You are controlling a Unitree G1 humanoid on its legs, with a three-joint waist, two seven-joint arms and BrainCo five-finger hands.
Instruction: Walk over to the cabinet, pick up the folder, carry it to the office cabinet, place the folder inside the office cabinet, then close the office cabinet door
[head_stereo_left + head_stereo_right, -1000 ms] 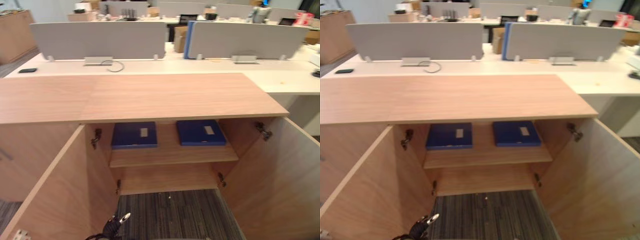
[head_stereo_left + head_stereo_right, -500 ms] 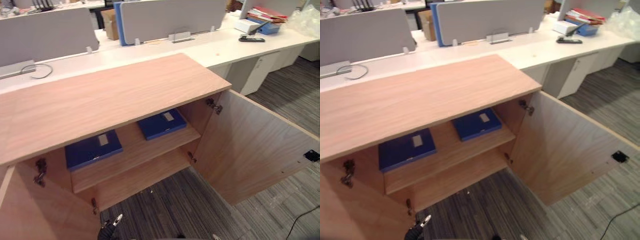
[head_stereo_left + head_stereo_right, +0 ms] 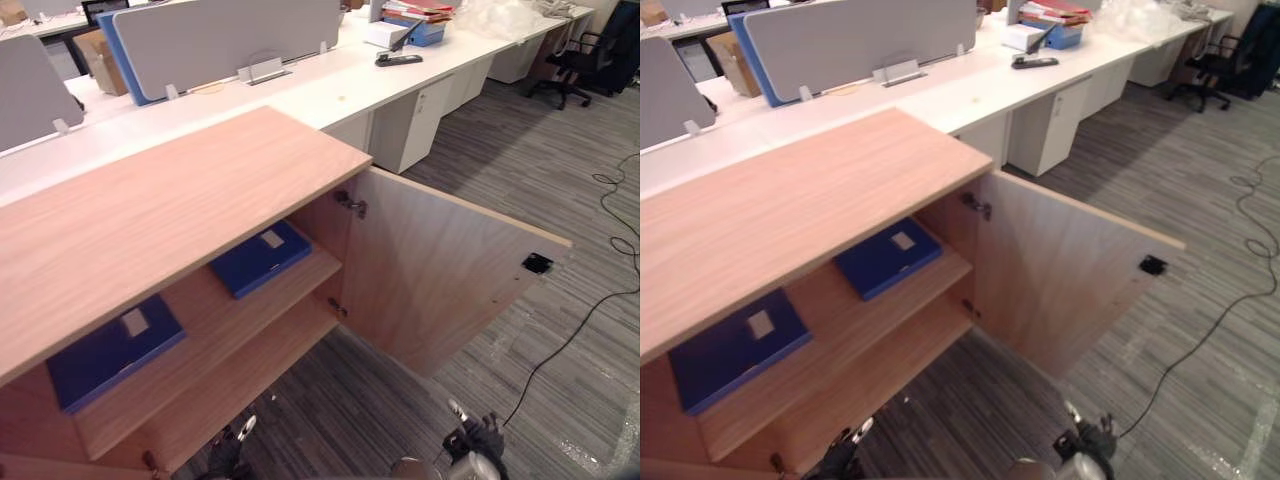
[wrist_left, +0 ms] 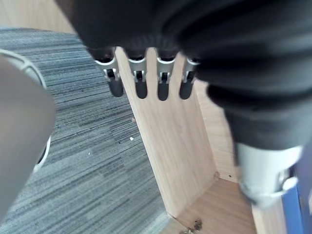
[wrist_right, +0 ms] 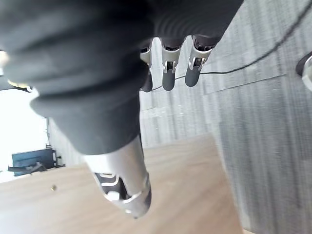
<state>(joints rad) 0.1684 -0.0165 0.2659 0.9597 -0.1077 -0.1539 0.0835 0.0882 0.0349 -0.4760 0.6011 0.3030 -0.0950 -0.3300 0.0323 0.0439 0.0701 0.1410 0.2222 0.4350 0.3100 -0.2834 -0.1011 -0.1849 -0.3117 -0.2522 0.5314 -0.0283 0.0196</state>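
Cannot read any word, number or sign here. Can make out a small pale label [image 3: 134,322] on the nearer blue folder [image 3: 95,365] and a second pale label [image 3: 272,239] on the farther blue folder [image 3: 245,268], both folders lying flat on the cabinet's upper shelf [image 3: 210,320] (each tag a plain rectangle, any print on it too small to tell). Likewise with the stacked papers [image 3: 412,12] on the white desk [image 3: 320,90]: colours, no legible letters.
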